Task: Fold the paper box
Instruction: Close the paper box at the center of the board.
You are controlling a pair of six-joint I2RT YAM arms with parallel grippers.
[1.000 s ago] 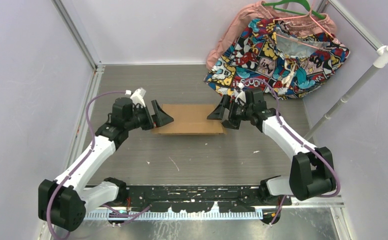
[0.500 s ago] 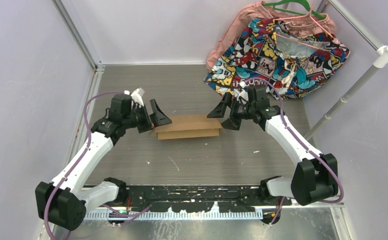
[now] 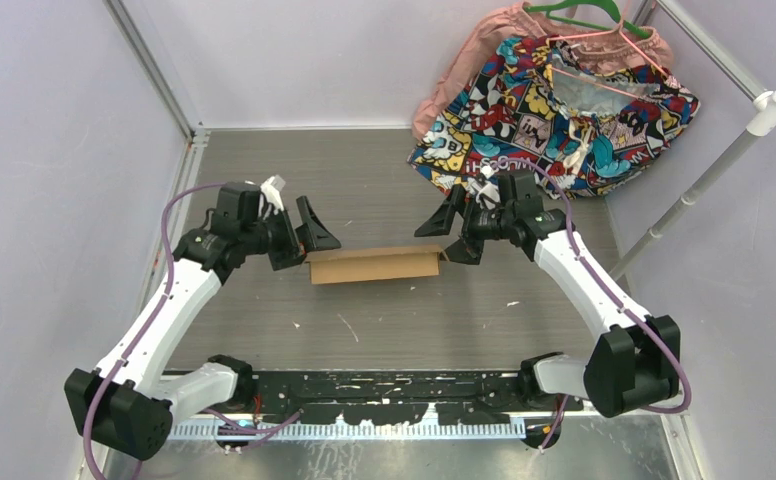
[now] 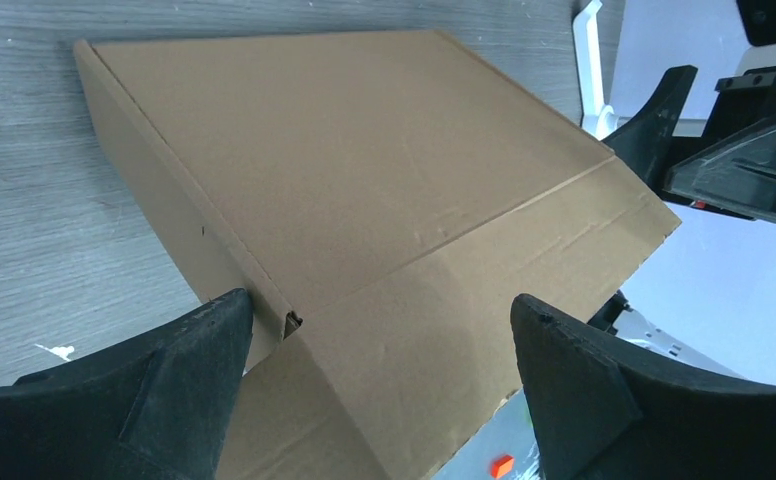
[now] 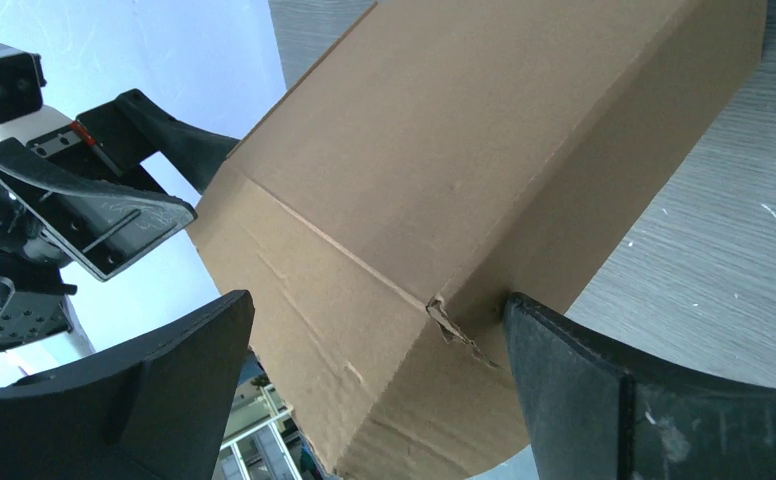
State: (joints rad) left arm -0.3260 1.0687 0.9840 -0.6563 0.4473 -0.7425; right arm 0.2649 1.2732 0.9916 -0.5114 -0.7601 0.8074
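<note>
The paper box (image 3: 374, 265), plain brown corrugated cardboard with its end flaps standing open, is found near the middle of the grey counter (image 3: 264, 180). It is tipped up on one long edge, so that only a narrow strip of it is seen from above. Its two ends are flanked by the arms.

The left pincer (image 3: 316, 245) is spread as wide as it goes, and the box's left end is taken in between its fingers. In the left wrist view, one black finger (image 4: 164, 380) is seen against the box's side wall by a corner, while the other is set apart from the cardboard's edge.

The right pincer (image 3: 447, 240) is likewise spread wide around the box's right end. In the right wrist view, one finger (image 5: 604, 390) is seen close against a frayed corner. No real squeeze is applied by either pincer.

A comic-print cloth (image 3: 554, 100) hangs from a hanger at the far right corner, well apart from the box.
</note>
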